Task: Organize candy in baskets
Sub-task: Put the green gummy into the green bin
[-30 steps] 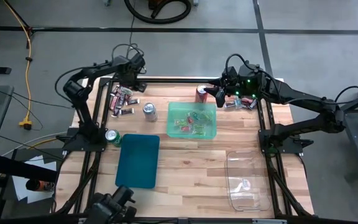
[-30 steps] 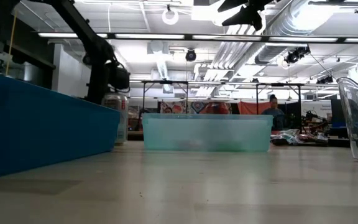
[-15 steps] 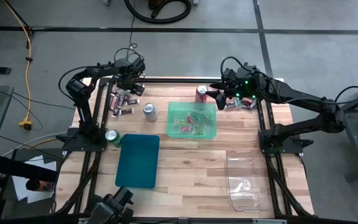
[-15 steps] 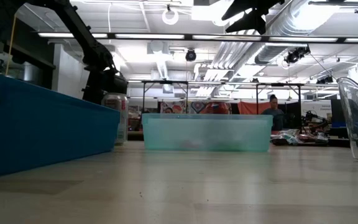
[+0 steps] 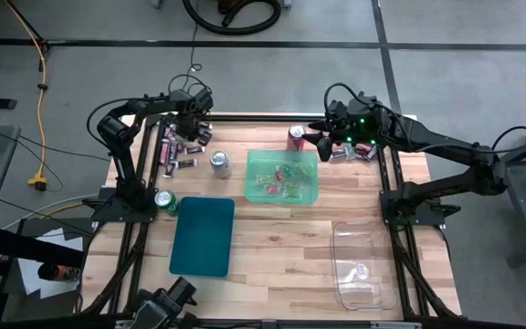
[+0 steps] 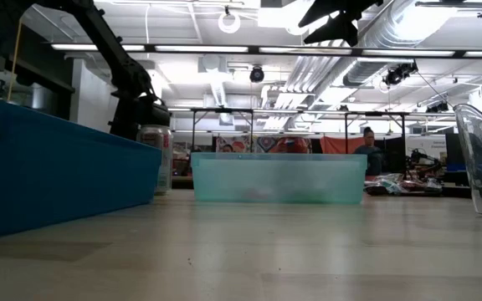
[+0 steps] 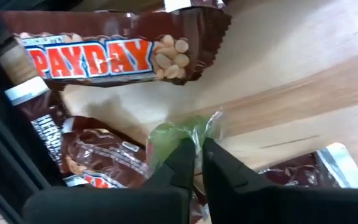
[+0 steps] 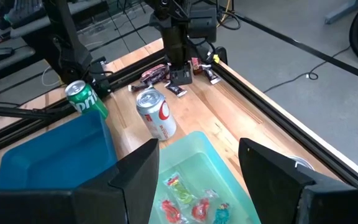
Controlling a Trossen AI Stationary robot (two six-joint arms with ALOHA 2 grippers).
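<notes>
Reaching down, left gripper [image 7: 194, 163] fingers clamped on green candy [image 7: 173, 134]; right fingers apart.

Left gripper [image 7: 194, 163] pinched closed; right gripper [image 8: 197, 163] partly open.

A workshop or lab hall is shown: a grey concrete floor [image 5: 482, 82] is seen around the desk [image 5: 281, 238], with exposed ceiling ducts [image 6: 408, 25], strip lights [image 6: 224, 48] and distant workbenches [image 6: 224, 113].
</notes>
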